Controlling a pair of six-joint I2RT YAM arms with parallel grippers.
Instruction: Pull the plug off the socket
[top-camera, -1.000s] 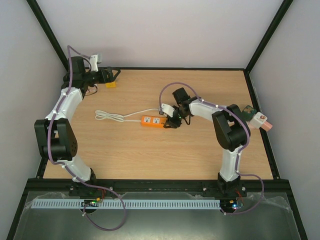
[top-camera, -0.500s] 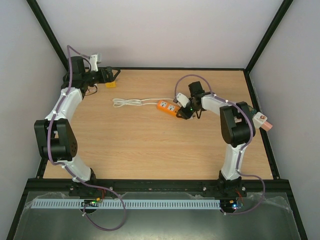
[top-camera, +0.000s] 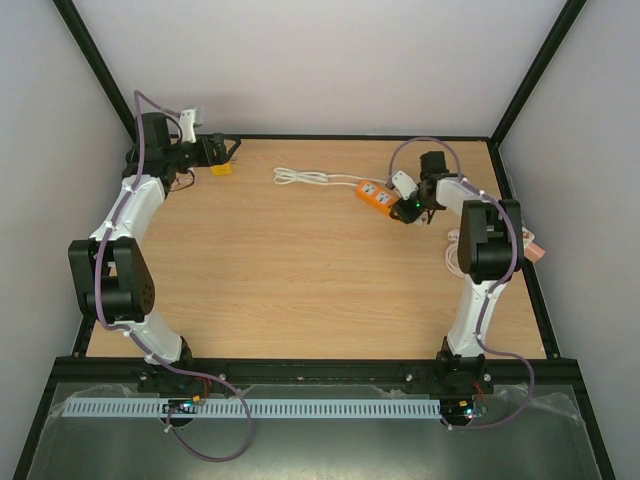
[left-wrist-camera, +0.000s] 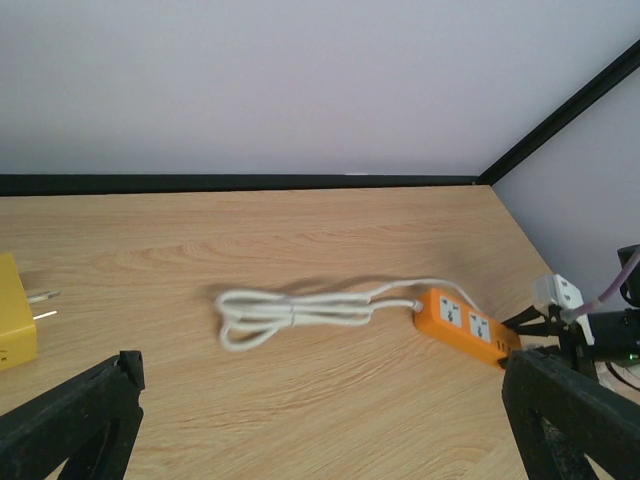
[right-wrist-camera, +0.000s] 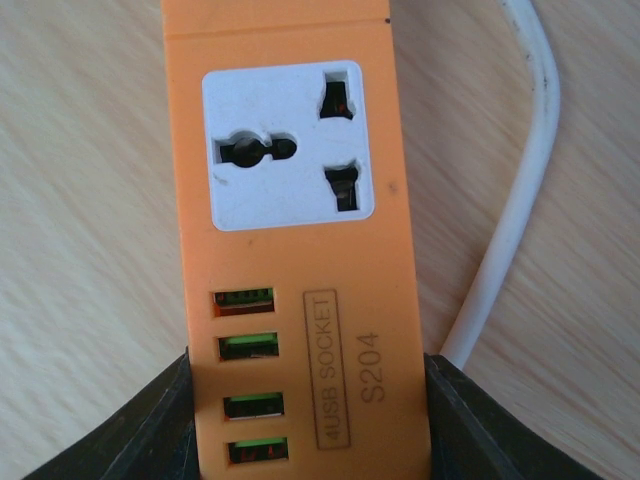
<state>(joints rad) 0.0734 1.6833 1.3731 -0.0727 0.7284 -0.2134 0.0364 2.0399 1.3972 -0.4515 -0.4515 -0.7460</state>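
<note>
Orange plastic power strip (top-camera: 378, 194) lies at the far right of the wooden bench (top-camera: 300, 270), angled, with its bundled white cord (top-camera: 305, 177) trailing off to the left along the back edge. The right gripper (top-camera: 408, 208) is clamped across the strip's near end: in the right wrist view its black fingers (right-wrist-camera: 130, 430) press both long sides at the row of four USB ports.

The universal socket in that view shows bare holes, and the two socket faces in the left wrist view also look unoccupied. A small yellow block-shaped plug (top-camera: 221, 169) sits well apart in the far left corner, resting on the bench with its two metal prongs pointing out into open air. The left gripper (top-camera: 232, 150) hangs just beside it with its jaws spread wide, grasping nothing.

Judging from how things lie, the pull itself looks done, since plug and strip are separated by roughly a third of the bench's width. What seems left is little: the right gripper finishing carrying the strip to the right, then letting go of it and both arms drawing back.

No box, tray or bin shows in any view. The only receptacles are the strip's own openings, and every one that can be seen has nothing seated in it. The USB ports glow green inside but hold no connector.
</note>
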